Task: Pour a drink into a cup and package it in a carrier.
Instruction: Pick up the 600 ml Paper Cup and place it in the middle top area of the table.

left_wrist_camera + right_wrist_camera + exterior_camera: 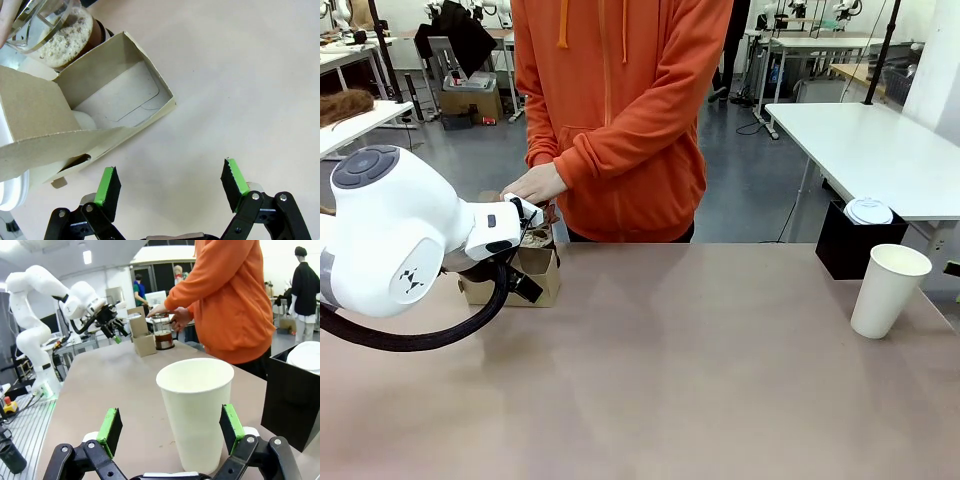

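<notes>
Left gripper (pixel 169 175) held over table (pixel 240 75), just beside carrier (pixel 120 95) at far left; fingers spread, nothing between them. Pitcher (pixel 42 22) with foamy dark drink (pixel 75 37) held by person's hand (pixel 533 183) just beyond carrier. Right gripper (pixel 170 415) fingers spread, nothing clamped. Open-topped cup (pixel 195 405) stood upright ahead of it at table's right side, near black box (pixel 855 250).

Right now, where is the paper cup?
In the front view, the cup stands upright on the table's right side, near the black box, just ahead of the open right gripper.
</notes>
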### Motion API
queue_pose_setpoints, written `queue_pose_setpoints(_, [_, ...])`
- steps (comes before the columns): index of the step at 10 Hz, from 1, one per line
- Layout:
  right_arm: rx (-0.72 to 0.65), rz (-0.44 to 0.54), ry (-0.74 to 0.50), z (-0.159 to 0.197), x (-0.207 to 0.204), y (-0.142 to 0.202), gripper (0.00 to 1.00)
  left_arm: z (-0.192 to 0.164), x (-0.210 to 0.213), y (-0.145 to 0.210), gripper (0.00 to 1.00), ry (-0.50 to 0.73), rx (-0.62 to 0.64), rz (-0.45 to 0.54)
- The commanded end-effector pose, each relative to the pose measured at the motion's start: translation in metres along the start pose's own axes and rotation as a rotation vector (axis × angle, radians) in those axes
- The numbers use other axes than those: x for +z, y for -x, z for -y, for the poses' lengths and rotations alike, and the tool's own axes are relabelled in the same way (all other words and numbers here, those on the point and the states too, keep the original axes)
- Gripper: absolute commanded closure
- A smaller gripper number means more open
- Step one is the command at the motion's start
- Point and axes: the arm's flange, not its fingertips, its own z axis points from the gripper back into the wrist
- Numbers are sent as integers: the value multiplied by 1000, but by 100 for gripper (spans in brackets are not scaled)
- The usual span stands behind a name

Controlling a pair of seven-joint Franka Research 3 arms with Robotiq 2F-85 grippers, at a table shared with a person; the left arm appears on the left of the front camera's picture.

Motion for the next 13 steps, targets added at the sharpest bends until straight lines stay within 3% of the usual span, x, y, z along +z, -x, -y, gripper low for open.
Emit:
queue_pose_setpoints(1, [37, 4, 50, 0, -16, 15, 0, 0, 0, 0, 0, 1, 1, 0])
queue_pose_setpoints(5, [56, -15, 143, 0, -38, 33, 0, 0, 0, 0, 0, 1, 1, 0])
queue_pose_setpoints(13, [41, -22, 151, 2, -78, 42, 0, 0, 0, 0, 0, 1, 1, 0])
